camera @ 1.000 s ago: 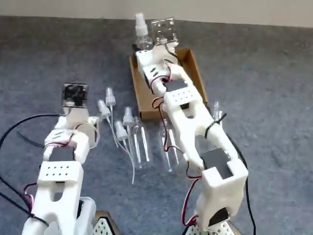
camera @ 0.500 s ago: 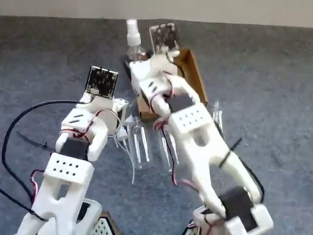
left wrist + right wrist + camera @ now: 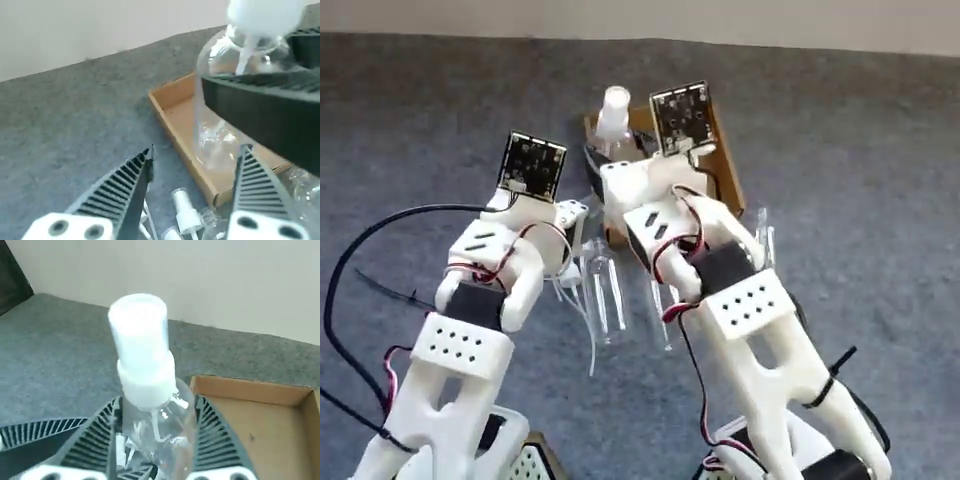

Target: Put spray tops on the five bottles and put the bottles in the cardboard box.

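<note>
On the grey table point(image 3: 410, 130), the left hand point(image 3: 196, 150) hangs just left of the cardboard box point(image 3: 172, 102), its two toothed fingers spread wide with nothing between them. From above, the arm's own camera board point(image 3: 533, 165) covers it. Under that arm lie loose spray tops point(image 3: 183, 212), mostly hidden, with thin tubes showing beside two loose bottles point(image 3: 605, 300) that lie side by side between the arms. The right hand point(image 3: 157, 427) pinches a bottle point(image 3: 159, 437) upright by its clear body, a white spray top point(image 3: 142, 347) fitted on it, over the box's left side. Whether its base touches the box floor cannot be told. A third loose bottle point(image 3: 763, 235) lies by the box's right side, half hidden by the right arm.
</note>
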`<state>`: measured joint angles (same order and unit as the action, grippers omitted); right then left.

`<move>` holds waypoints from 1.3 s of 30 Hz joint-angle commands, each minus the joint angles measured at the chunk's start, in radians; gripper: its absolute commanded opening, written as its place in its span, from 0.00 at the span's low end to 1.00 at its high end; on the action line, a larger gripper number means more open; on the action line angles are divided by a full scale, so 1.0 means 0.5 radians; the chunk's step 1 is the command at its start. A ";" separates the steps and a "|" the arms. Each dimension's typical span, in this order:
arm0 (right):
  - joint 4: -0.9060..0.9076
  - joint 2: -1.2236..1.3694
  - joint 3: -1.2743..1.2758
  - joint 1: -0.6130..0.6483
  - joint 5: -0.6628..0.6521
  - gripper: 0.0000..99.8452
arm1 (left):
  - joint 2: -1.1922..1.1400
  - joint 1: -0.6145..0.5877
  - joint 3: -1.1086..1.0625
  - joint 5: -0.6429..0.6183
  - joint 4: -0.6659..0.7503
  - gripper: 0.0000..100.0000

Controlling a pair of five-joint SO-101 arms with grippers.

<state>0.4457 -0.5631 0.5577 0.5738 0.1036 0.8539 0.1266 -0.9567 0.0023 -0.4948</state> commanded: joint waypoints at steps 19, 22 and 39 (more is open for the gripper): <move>-0.502 1.668 -1.358 -0.253 -0.206 0.00 | 0.462 -0.741 -0.554 0.046 -0.279 0.24; -0.499 1.923 -1.643 -0.250 -0.206 0.00 | 0.462 -0.787 -0.710 0.049 -0.092 0.24; -0.247 2.193 -1.870 -0.299 -0.095 0.00 | 0.462 -0.787 -0.732 0.049 -0.025 0.24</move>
<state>0.3184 0.5539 -0.3107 0.4404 0.0499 1.0656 -0.2570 -1.3295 0.0161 -0.5409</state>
